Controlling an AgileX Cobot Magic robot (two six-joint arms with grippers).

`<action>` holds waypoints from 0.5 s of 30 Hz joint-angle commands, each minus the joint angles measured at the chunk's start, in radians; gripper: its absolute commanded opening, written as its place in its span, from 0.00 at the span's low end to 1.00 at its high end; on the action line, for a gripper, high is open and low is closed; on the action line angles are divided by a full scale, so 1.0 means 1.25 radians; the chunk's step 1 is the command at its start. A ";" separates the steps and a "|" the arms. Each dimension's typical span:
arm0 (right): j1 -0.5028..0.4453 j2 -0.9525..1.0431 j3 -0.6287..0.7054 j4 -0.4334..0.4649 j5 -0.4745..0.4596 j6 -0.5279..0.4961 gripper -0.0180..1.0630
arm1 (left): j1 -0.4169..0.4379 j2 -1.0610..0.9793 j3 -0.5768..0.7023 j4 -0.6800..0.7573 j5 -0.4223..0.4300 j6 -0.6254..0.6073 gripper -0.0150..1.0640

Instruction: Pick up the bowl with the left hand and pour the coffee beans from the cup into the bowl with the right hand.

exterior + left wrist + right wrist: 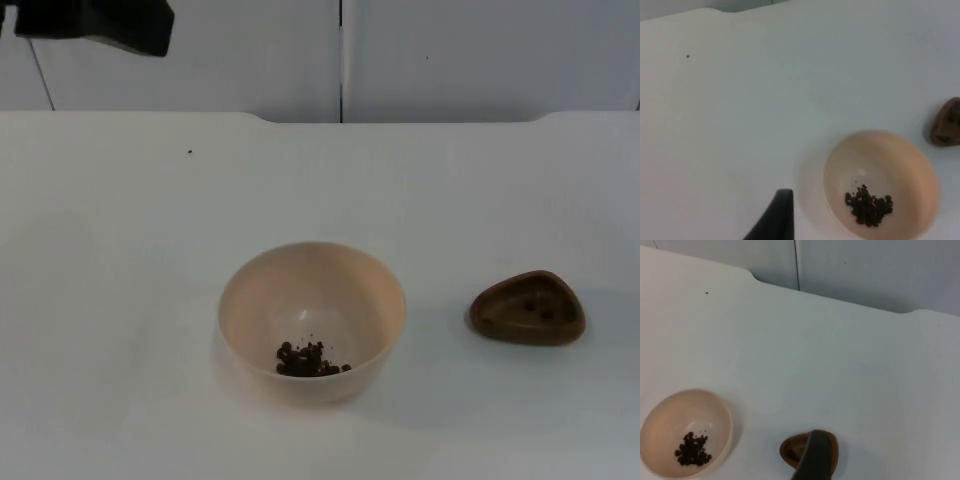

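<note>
A pale peach bowl [300,285] stands on the white table near its middle, with a small heap of dark coffee beans [310,358] at its bottom. To its right sits a brown, rounded-triangular cup [528,308] with two or three beans left inside. My left arm [100,25] hangs high at the back left, far from the bowl. In the left wrist view the left gripper [777,215] is above the table beside the bowl [880,165], apart from it. In the right wrist view the right gripper [815,455] is over the cup [790,447], and the bowl [687,415] lies off to one side.
A single dark speck [189,152], perhaps a stray bean, lies on the table toward the back left. The grey partition wall [340,55] closes off the table's far edge. Bare white table surrounds the bowl and the cup.
</note>
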 commanded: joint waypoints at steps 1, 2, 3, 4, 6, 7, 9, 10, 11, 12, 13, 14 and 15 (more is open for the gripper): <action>0.000 -0.023 0.002 -0.001 0.013 -0.011 0.66 | -0.001 -0.028 0.009 -0.007 0.001 -0.001 0.94; 0.000 -0.037 0.002 -0.001 0.018 -0.011 0.66 | -0.001 -0.044 0.009 -0.009 0.006 -0.001 0.94; 0.000 -0.037 0.002 -0.001 0.018 -0.011 0.66 | -0.001 -0.044 0.009 -0.009 0.006 -0.001 0.94; 0.000 -0.048 0.002 -0.001 0.023 -0.011 0.66 | -0.001 -0.058 0.009 -0.014 0.009 -0.001 0.94; 0.000 -0.073 0.002 -0.001 0.035 -0.011 0.66 | -0.001 -0.102 0.009 -0.024 0.015 -0.001 0.94; 0.000 -0.089 0.002 0.000 0.045 -0.011 0.66 | -0.001 -0.118 0.009 -0.026 0.016 -0.001 0.94; 0.000 -0.101 0.002 0.000 0.053 -0.011 0.66 | -0.001 -0.134 0.009 -0.025 0.020 -0.001 0.94; 0.000 -0.111 0.002 0.000 0.062 -0.011 0.66 | -0.001 -0.150 0.009 -0.025 0.024 -0.001 0.94; 0.000 -0.120 0.002 0.000 0.072 -0.011 0.66 | -0.001 -0.161 0.009 -0.025 0.032 -0.001 0.94; 0.000 -0.131 0.002 0.000 0.082 -0.011 0.66 | -0.001 -0.177 0.009 -0.025 0.042 -0.001 0.94; 0.000 -0.131 0.002 0.000 0.082 -0.011 0.66 | -0.001 -0.177 0.009 -0.025 0.042 -0.001 0.94; 0.000 -0.143 0.008 0.003 0.085 -0.011 0.66 | -0.001 -0.189 0.010 -0.025 0.053 0.001 0.94; 0.000 -0.157 0.022 0.007 0.080 -0.011 0.66 | -0.001 -0.205 0.010 -0.025 0.068 0.001 0.94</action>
